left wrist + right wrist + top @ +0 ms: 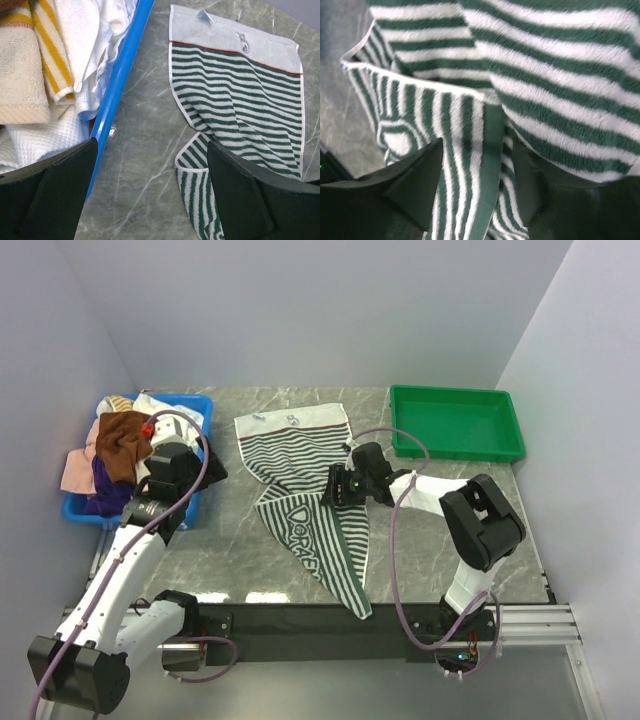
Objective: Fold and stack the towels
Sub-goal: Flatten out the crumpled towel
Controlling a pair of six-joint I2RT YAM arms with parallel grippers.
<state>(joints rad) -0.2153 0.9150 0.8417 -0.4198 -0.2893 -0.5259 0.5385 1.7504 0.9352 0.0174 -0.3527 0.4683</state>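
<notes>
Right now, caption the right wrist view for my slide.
Right jaws either side of a twisted fold in the green-striped towel, on the marble table.

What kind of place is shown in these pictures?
Probably a lab robot cell: plain walls enclose a marble-pattern table, two arms bolted at its edge, towels in a blue bin.

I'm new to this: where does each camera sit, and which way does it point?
Top external: above and behind the arms, looking down on the table; both arms, left gripper and right gripper show.
Left wrist: on the left arm, looking down over the rim of the blue bin; its two fingers show.
Right wrist: on the right arm, close above the striped towel; its fingers straddle a fold.
Shared: all three see the striped towel.
</notes>
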